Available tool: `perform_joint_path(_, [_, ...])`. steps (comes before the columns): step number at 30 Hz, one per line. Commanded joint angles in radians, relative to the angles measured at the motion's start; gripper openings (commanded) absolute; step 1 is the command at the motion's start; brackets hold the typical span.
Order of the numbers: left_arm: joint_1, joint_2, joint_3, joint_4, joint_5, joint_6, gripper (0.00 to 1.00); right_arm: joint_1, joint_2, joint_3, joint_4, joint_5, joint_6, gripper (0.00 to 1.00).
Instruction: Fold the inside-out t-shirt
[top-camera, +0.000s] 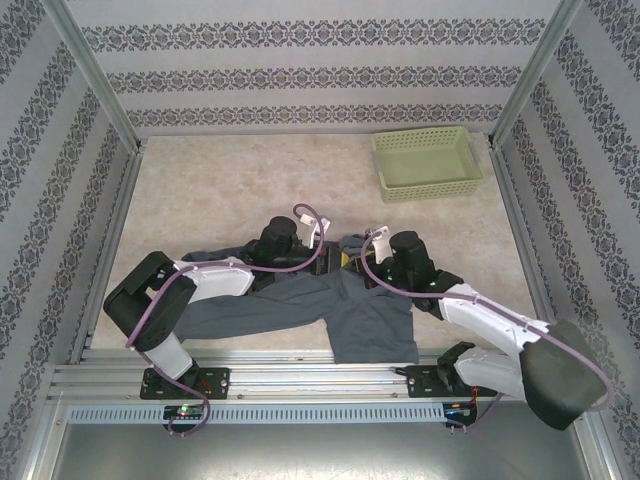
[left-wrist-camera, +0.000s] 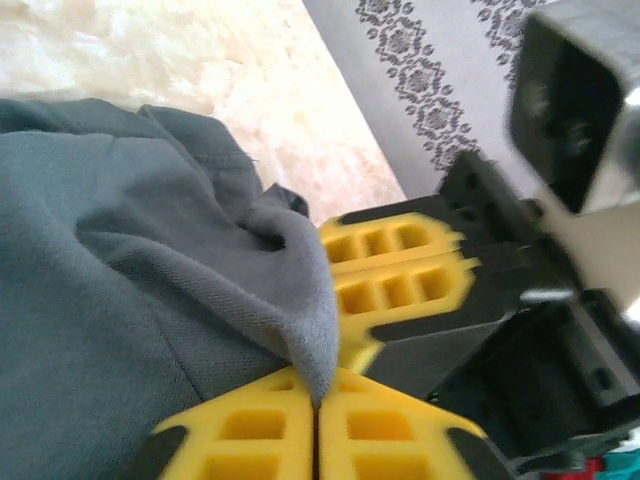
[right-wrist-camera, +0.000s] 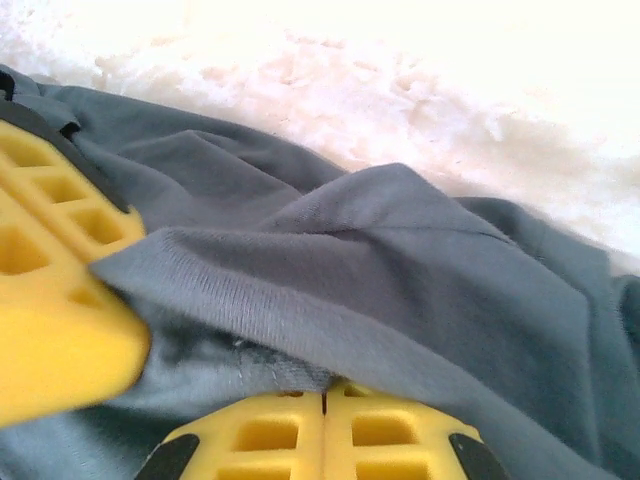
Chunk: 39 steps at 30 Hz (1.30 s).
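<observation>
The slate blue-grey t-shirt lies crumpled across the near part of the table, under both arms. My left gripper and right gripper meet over its middle, almost touching. In the left wrist view the yellow jaws of the left gripper are shut on a raised fold of the t-shirt, with the right gripper's yellow fingers just beyond. The right wrist view has the right gripper shut on an edge of the t-shirt, and a left gripper finger at the left.
A light green basket stands at the back right. The beige tabletop lies bare behind the shirt. Patterned walls and metal posts enclose the table, and an aluminium rail runs along the near edge.
</observation>
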Motion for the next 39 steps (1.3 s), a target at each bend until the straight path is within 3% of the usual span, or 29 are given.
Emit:
perform_joint_path(1, [0.011,-0.040,0.056,-0.209,-0.101,0.090,0.18,0.013,-0.079,0.043,-0.142,0.089,0.015,0.00])
perform_joint_path(8, [0.010,-0.130,0.137,-0.553,-0.284,0.215,0.40,0.019,-0.094,0.200,-0.425,0.205,0.034,0.00])
perform_joint_path(14, [0.019,-0.345,0.130,-0.998,-0.728,0.238,0.62,0.073,-0.042,0.378,-0.565,0.331,0.029,0.00])
perform_joint_path(16, [0.049,-0.406,0.109,-1.106,-0.801,0.216,0.65,0.102,-0.002,0.432,-0.608,0.391,0.014,0.00])
perform_joint_path(22, [0.167,-0.491,0.018,-1.183,-0.761,0.170,0.68,0.141,0.069,0.477,-0.619,0.439,0.013,0.00])
perform_joint_path(30, [0.176,-0.324,0.066,-1.183,-0.742,0.190,0.68,0.149,0.073,0.471,-0.610,0.446,0.021,0.00])
perform_joint_path(31, [0.175,-0.298,0.082,-1.194,-0.758,0.193,0.72,0.148,0.071,0.469,-0.609,0.446,0.022,0.00])
perform_joint_path(35, [0.155,-0.158,0.173,-1.291,-0.917,0.185,0.81,0.149,0.068,0.463,-0.604,0.451,0.027,0.00])
perform_joint_path(39, [0.182,-0.028,0.229,-1.392,-1.101,0.155,0.74,0.146,0.062,0.460,-0.616,0.476,0.027,0.00])
